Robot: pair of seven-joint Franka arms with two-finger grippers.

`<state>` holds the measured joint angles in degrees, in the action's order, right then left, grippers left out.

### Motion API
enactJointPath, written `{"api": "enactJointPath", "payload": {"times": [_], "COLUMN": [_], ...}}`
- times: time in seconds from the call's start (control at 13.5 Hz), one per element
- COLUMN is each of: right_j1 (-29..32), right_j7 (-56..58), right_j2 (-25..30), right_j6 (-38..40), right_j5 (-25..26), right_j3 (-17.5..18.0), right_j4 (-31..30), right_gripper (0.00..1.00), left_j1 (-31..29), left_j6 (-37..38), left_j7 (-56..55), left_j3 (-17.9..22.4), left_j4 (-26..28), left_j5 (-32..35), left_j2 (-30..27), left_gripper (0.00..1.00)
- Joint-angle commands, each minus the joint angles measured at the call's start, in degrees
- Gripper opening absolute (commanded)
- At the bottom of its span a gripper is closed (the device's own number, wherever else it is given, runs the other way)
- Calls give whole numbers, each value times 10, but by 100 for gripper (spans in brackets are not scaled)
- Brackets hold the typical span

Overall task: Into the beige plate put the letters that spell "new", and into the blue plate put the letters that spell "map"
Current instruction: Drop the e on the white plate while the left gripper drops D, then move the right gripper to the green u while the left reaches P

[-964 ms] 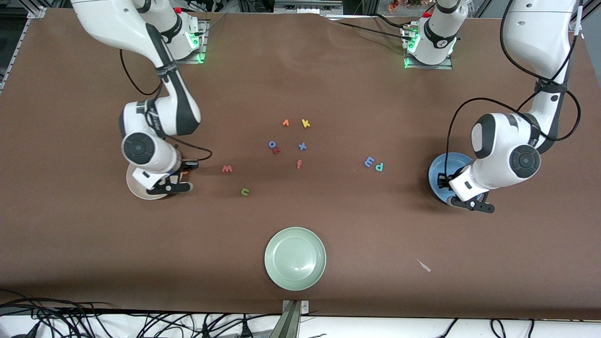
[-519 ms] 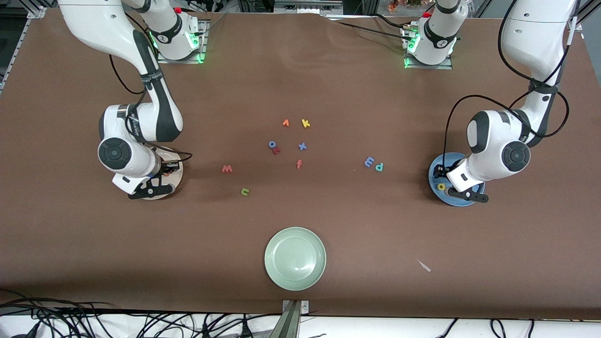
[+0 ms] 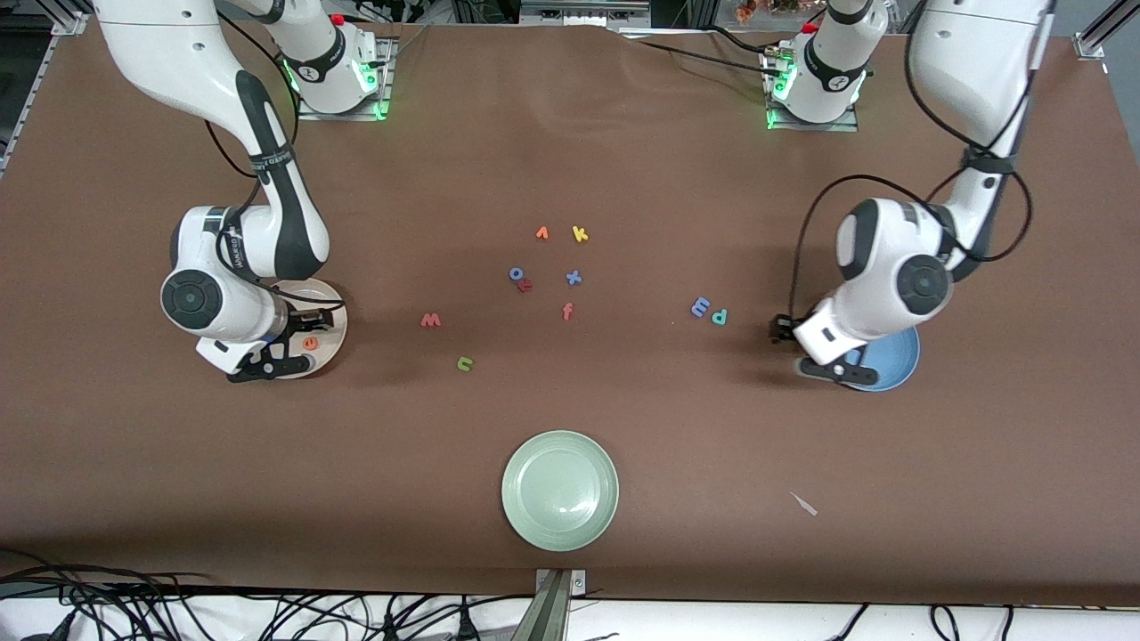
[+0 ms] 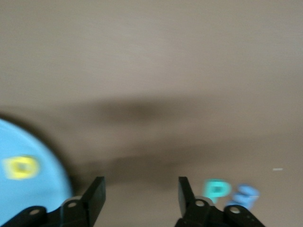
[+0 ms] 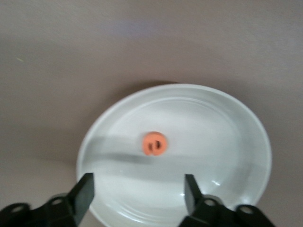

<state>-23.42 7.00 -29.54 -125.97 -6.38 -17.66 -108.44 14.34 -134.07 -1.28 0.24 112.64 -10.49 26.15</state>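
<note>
Both arms shifted, left gripper (image 4: 141, 196) spread empty off blue plate (image 3: 895, 361) edge, plate half hidden, right gripper (image 5: 137, 194) spread above orange e (image 5: 155, 144) in beige plate (image 5: 236, 118).

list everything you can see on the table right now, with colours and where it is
beige plate: 1, cream, right arm's end
e: 1, orange, in beige plate
blue plate: 1, left arm's end
a: 1, yellow, in blue plate
w, n: salmon, green, loose on table
m, p: periwinkle, teal, close pair
spare letters: several, mid-table
green plate: 1, nearest camera
right gripper: open over beige plate
left gripper: open, beside blue plate
</note>
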Motion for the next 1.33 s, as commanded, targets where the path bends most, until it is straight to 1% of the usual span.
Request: {"api": "enactJointPath", "payload": {"times": [0.0,0.07,0.15,0.22,0.3,0.52,0.74,0.89,1.04,1.26], "right_j1": [-1,-2,-3,-3,-4,-10,-42,-58,-71,-83], "right_j7": [-15,-36,-58,-89,-120,-203,-275,-333,-387,-434], "right_j2": [10,11,13,16,18,18,-1,-24,-48,-83], "right_j6": [1,1,1,1,0,-24,-59,-64,-64,-64], "right_j5": [-21,-31,-34,-34,-34,-34,-35,-35,-35,-71], "right_j3": [13,18,35,45,60,94,99,99,100,99], "right_j4": [2,4,4,4,5,9,24,53,86,131], "right_gripper": [100,100,100,100,100,100,100,100,100,100], "left_j1": [52,63,69,70,71,75,76,90,91,91], "left_j6": [-18,-29,-34,-35,-35,-35,-35,-36,-46,-47], "left_j7": [-65,-78,-79,-79,-80,-80,-90,-112,-116,-116], "left_j3": [6,6,6,6,6,6,6,6,6,6], "left_j4": [6,8,9,9,9,19,22,21,22,22], "left_j5": [-20,-19,-19,-18,-16,-15,-16,-15,-13,-11], "left_j2": [7,14,20,23,26,29,32,38,40,43], "left_gripper": [89,88,82,68,64,64,67,67,67,67]}}
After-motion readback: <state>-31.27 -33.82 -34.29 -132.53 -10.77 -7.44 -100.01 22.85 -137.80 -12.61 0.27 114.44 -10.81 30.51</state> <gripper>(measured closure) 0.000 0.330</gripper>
